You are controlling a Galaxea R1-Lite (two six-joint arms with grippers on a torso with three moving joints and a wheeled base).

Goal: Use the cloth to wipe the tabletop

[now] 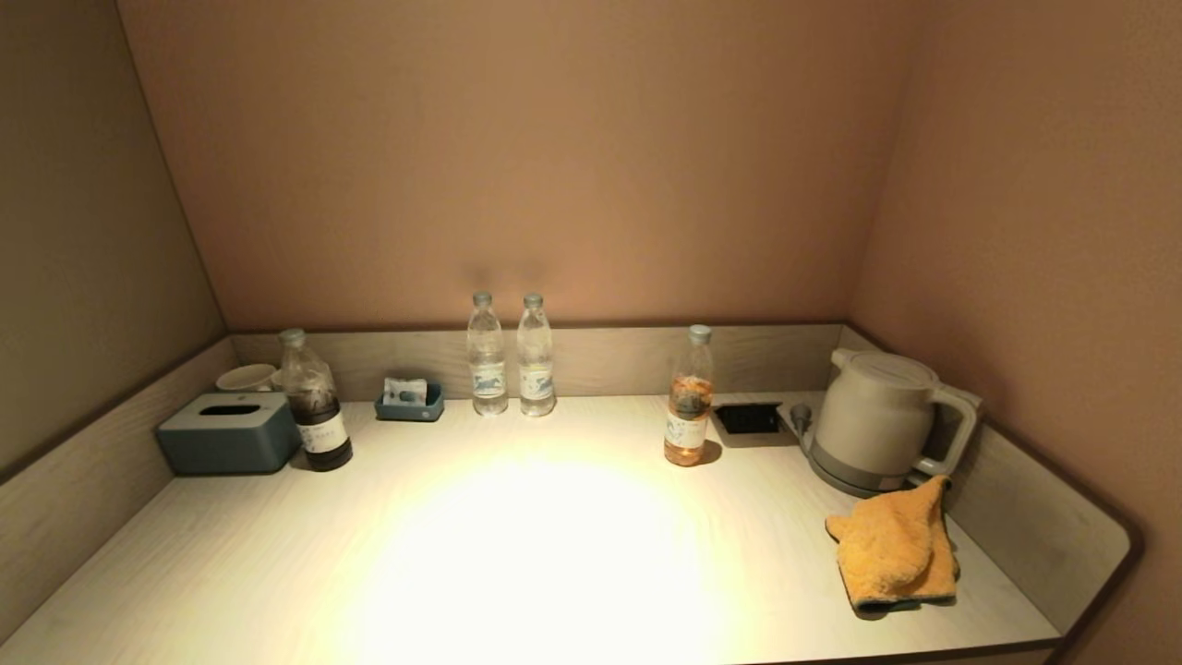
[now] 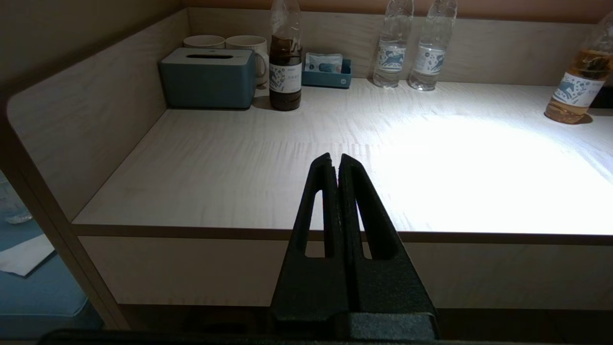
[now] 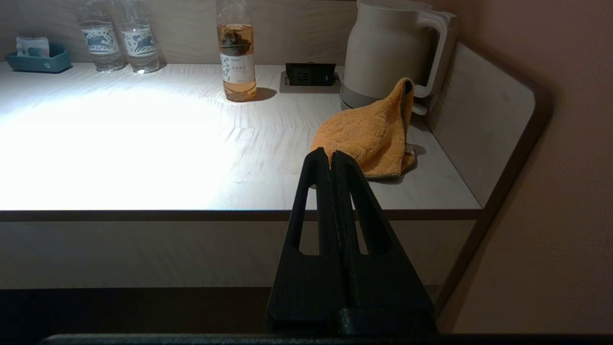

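Note:
The orange fuzzy cloth (image 1: 894, 545) lies crumpled on the pale wood-grain tabletop (image 1: 517, 554) at the front right, one corner propped against the kettle; it also shows in the right wrist view (image 3: 368, 132). My right gripper (image 3: 331, 154) is shut and empty, held in front of the table's front edge, short of the cloth. My left gripper (image 2: 335, 159) is shut and empty, held in front of the front edge on the left side. Neither gripper shows in the head view.
A beige kettle (image 1: 873, 416) stands back right beside a socket panel (image 1: 748, 417). An orange-drink bottle (image 1: 689, 397), two water bottles (image 1: 510, 356), a dark bottle (image 1: 314, 402), a blue-grey tissue box (image 1: 226, 432), mugs (image 1: 247, 377) and a small tray (image 1: 409, 402) line the back.

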